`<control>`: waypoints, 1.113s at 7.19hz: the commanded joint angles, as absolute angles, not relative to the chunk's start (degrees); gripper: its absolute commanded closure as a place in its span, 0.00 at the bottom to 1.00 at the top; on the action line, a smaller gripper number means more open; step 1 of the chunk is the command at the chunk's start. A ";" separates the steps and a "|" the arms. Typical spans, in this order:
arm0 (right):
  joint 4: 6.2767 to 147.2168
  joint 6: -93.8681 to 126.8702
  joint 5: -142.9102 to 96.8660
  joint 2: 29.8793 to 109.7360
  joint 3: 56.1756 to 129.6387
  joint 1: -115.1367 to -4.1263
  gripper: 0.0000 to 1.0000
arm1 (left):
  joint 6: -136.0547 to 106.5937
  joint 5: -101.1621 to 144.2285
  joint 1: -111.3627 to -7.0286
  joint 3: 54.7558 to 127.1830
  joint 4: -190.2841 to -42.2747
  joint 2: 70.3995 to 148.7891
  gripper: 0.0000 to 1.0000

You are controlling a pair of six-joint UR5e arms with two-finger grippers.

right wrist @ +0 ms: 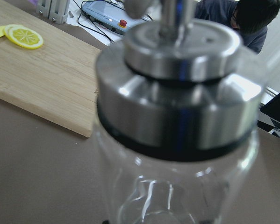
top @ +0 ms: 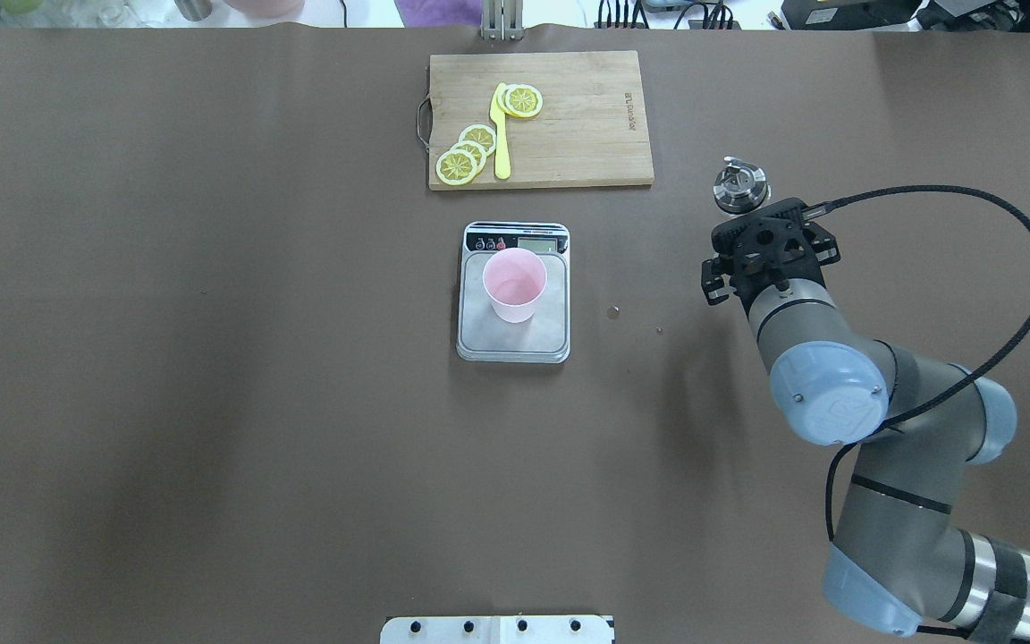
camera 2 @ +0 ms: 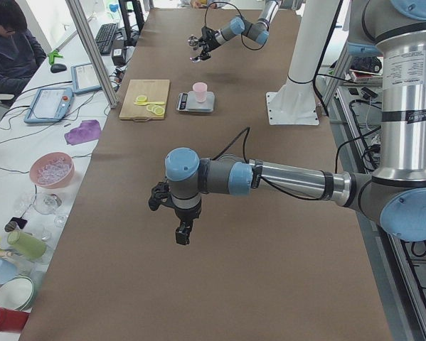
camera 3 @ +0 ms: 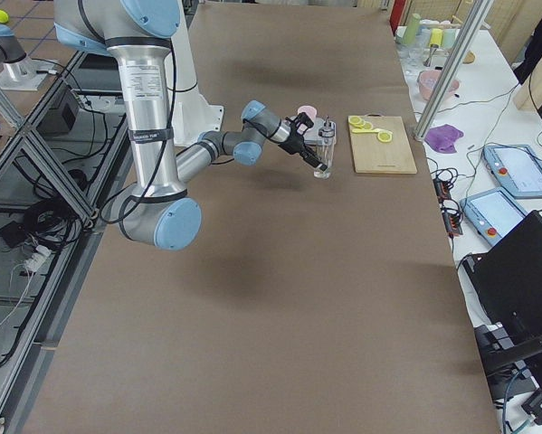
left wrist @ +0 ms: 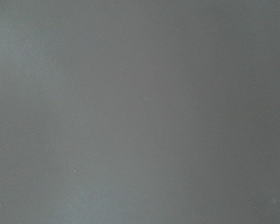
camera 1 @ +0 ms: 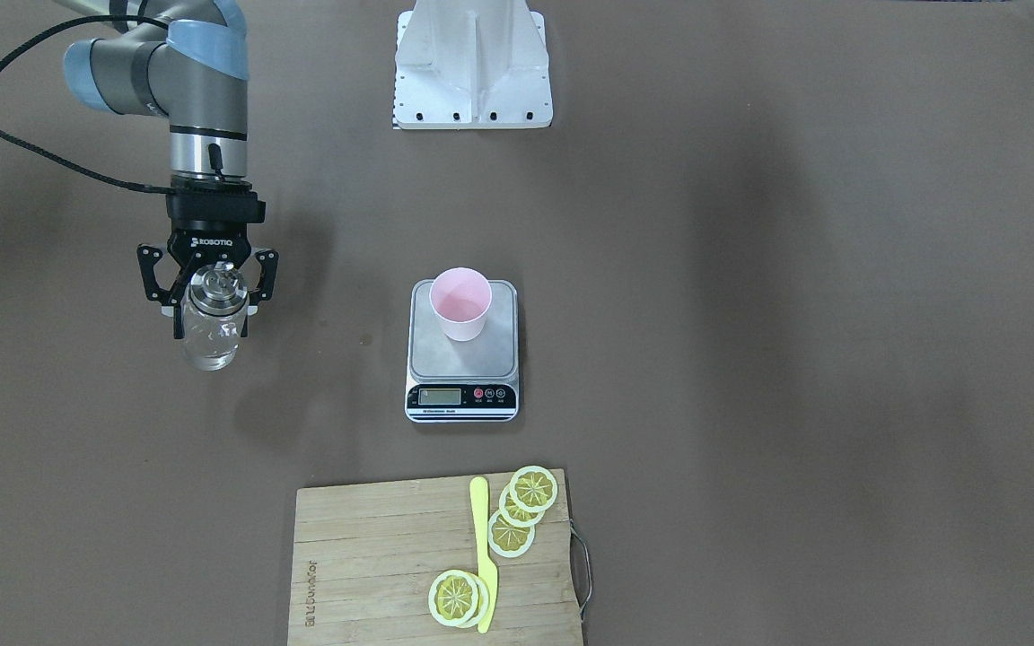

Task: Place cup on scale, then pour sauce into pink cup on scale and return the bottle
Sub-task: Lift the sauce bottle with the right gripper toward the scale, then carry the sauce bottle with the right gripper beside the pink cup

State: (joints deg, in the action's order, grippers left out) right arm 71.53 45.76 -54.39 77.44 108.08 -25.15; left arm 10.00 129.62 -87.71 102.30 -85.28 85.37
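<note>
The pink cup [camera 1: 460, 303] stands upright on the steel platform of the scale [camera 1: 463, 397] at the table's middle, also in the overhead view [top: 515, 284]. The clear glass bottle [camera 1: 210, 334] with its silver pourer top [top: 741, 186] is held above the table to the robot's right of the scale. My right gripper [camera 1: 212, 325] holds it from the robot's side, one finger against each side of the glass. The right wrist view is filled by the bottle [right wrist: 177, 116]. My left gripper [camera 2: 183, 233] hangs over bare table, seen only in the left side view, so I cannot tell whether it is open.
A wooden cutting board [camera 1: 373, 556] with lemon slices [camera 1: 533, 489] and a yellow knife [camera 1: 484, 556] lies beyond the scale, on the side away from the robot. The white robot base [camera 1: 472, 63] is at the near edge. Small specks [top: 613, 311] lie between scale and bottle.
</note>
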 commanded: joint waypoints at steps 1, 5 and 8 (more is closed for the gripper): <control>86.06 45.18 -49.06 70.96 108.19 -20.67 1.00 | 9.93 129.55 -87.71 102.13 -85.17 85.25 0.01; 109.72 44.91 -45.79 64.18 108.28 -17.68 1.00 | 9.93 129.64 -87.71 102.04 -85.08 84.02 0.01; 119.24 40.62 -46.14 60.21 108.37 -17.23 1.00 | 9.93 129.64 -87.71 101.69 -84.99 83.94 0.01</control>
State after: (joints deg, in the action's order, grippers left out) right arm 115.47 42.43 -45.96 61.56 108.31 -17.32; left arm 9.93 129.64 -87.71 101.88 -85.02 83.97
